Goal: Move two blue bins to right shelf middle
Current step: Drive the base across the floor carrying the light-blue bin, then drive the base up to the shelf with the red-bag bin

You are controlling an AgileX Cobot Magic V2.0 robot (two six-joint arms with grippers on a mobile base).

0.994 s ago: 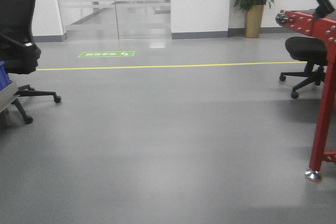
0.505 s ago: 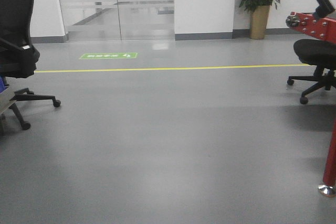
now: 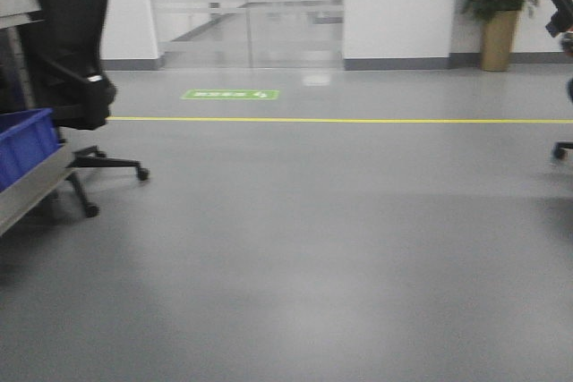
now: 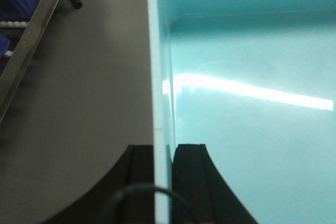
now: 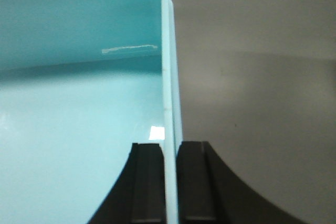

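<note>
Both the left gripper [image 4: 161,153] and right gripper [image 5: 170,153] are pinching opposite walls of an aqua bin [image 4: 252,108], carrying it with the yellow floor line [image 3: 358,120] still ahead; next: finding the right shelf

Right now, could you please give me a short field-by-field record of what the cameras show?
left gripper: shut on the rim of the pale aqua bin
right gripper: shut on the bin's opposite rim
bin contents: none visible
floor: grey, yellow line across
left of front view: royal-blue bin on metal rack, black office chair
far wall: potted plant
</note>
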